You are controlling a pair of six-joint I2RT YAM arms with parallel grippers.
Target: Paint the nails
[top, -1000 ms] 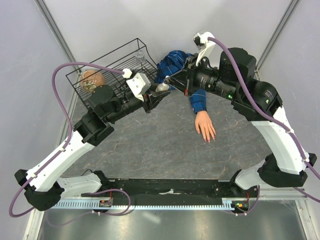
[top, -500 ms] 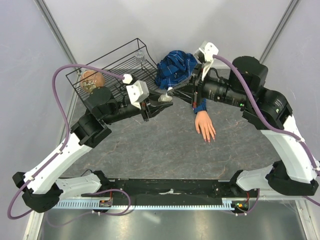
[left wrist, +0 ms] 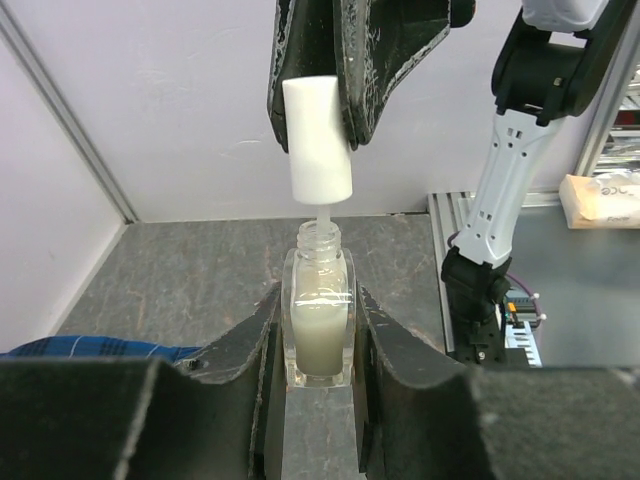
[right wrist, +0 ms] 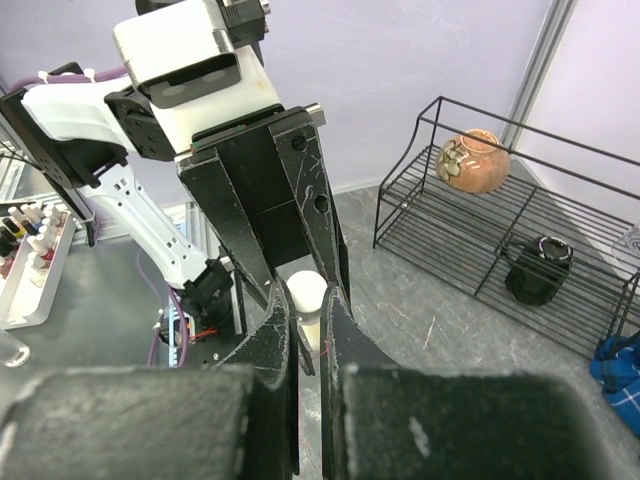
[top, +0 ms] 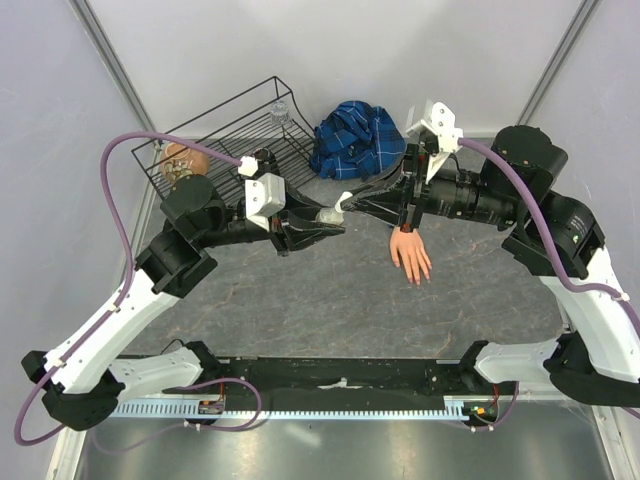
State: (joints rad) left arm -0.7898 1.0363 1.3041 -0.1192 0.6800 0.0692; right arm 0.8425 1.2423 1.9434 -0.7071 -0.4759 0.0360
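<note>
While raised above mid-table, clenches the clear bottle (left wrist: 318, 335) upright in the left gripper (top: 330, 220) and pinches the white cap (left wrist: 318, 140) in the right gripper (top: 352, 203), just over the open neck, thin brush stem (left wrist: 322, 212) reaching into it. Leaves the nails (top: 420, 279) on the mannequin hand (top: 409, 252) flat on the table (top: 300, 290), right of and nearer than both sets of fingertips, apart from either.

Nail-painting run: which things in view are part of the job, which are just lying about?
Job: polish bottle in left gripper; white brush cap in right gripper; mannequin hand, nails.
Lying about: wire rack, brown ceramic pot, small black container.
</note>
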